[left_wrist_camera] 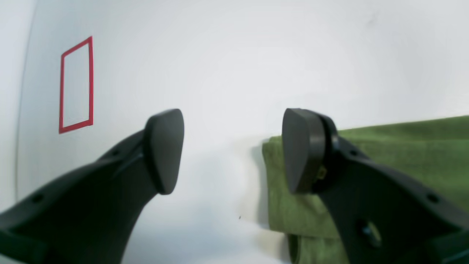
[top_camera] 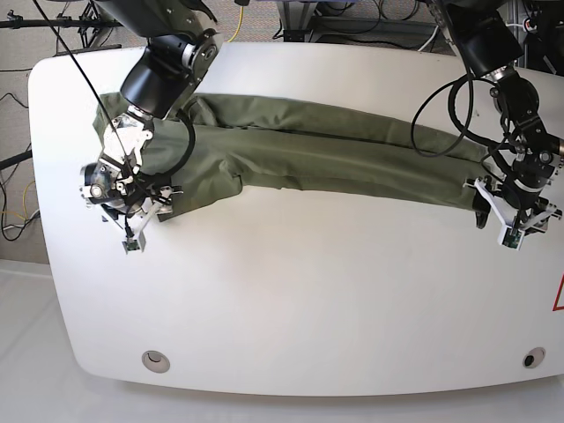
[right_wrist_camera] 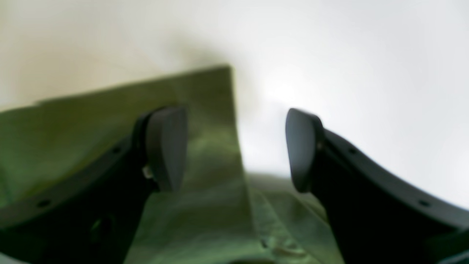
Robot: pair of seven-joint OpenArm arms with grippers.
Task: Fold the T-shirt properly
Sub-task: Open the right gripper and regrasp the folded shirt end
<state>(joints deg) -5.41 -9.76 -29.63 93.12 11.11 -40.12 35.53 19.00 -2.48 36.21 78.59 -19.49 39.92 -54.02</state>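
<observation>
The olive-green T-shirt (top_camera: 335, 154) lies in a long, narrow band across the white table (top_camera: 291, 291), from the far left down to the right edge. My right gripper (top_camera: 132, 201) hovers over its left end. In the right wrist view that gripper (right_wrist_camera: 234, 148) is open, one finger (right_wrist_camera: 166, 146) over the cloth (right_wrist_camera: 205, 190) and the other over bare table. My left gripper (top_camera: 509, 204) stands at the shirt's right end. In the left wrist view it (left_wrist_camera: 234, 152) is open, straddling the cloth's edge (left_wrist_camera: 403, 154). Neither holds anything.
A red tape rectangle (left_wrist_camera: 76, 84) marks the table beyond the left gripper, and part of it shows at the right edge of the base view (top_camera: 559, 295). Two round holes (top_camera: 156, 359) (top_camera: 530, 359) sit near the table's front edge. Cables hang behind the table.
</observation>
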